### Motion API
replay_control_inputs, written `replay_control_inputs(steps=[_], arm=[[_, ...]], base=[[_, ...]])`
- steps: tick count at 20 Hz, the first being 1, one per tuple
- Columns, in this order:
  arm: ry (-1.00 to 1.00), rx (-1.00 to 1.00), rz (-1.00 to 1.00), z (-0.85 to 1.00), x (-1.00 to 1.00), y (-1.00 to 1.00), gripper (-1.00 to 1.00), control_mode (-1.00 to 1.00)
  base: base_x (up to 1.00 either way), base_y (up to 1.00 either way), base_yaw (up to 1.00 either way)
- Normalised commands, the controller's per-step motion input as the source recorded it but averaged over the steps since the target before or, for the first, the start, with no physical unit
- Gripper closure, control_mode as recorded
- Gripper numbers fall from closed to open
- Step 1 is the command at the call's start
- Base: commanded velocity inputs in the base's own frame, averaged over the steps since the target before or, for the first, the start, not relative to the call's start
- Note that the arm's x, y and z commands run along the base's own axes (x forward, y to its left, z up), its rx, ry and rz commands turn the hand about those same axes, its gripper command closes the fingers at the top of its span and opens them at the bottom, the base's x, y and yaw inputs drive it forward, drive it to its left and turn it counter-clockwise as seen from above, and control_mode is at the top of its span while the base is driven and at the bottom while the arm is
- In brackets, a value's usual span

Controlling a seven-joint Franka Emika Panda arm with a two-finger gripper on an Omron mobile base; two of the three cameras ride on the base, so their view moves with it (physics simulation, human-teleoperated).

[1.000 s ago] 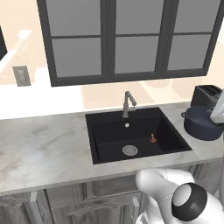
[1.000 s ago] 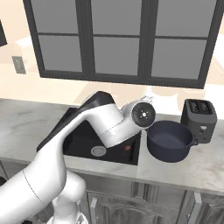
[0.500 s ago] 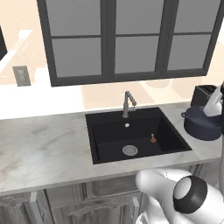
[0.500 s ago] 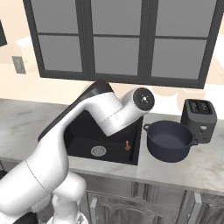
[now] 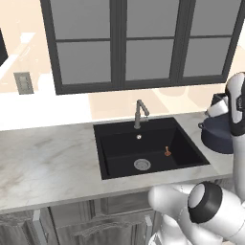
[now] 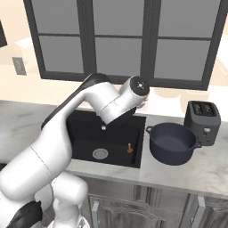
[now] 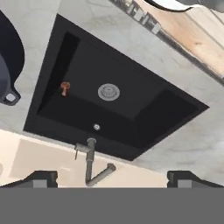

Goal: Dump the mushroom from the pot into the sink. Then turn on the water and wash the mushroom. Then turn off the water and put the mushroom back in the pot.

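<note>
Mushroom (image 5: 167,151) already lies in sink (image 5: 110,165), on the basin floor toward the pot-side wall, apart from the drain (image 5: 142,164). Pot (image 6: 173,143) sits upright on the bench (image 6: 209,171) just beside the sink, w/ toaster (image 6: 203,121) behind it. So dump step looks done; next is prob. the water.

Gripper (image 7: 112,177) hangs high over the back of the sink, empty, fingers (image 7: 41,177) spread wide apart w/ nothing between them. In hand view the faucet (image 7: 91,162) sits almost midway between the two tips, just ahead of them: upright post near the sink rim, spout angling back toward the sink. Small lever looks to stick out sideways near the base of the post, but too small to be sure.

Key relation: faucet lies nearly straight along the gripper's line of sight, far nearer than the mushroom, which is off toward the pot side, deep in the basin. Judgement: short drop onto the faucet handle, no big sideways shift needed. Risk: lever is thin, easy to miss or nudge the spout instead.
</note>
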Motion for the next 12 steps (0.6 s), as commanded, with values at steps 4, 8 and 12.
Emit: replay_control_inputs(steps=[4, 8, 12], arm=[[0.23, 0.12, -0.19, -0.03, 0.44, 0.28, -1.0, -1.0], [0.29, 0.17, -0.14, -0.02, 0.45, 0.04, -1.0, -1.0], [0.23, 0.23, -0.11, -0.12, 0.36, 0.0, -1.0, -1.0]], base=[[0.0, 0.0, 0.0], [0.0, 0.0, 0.0], [0.0, 0.0, 0.0]])
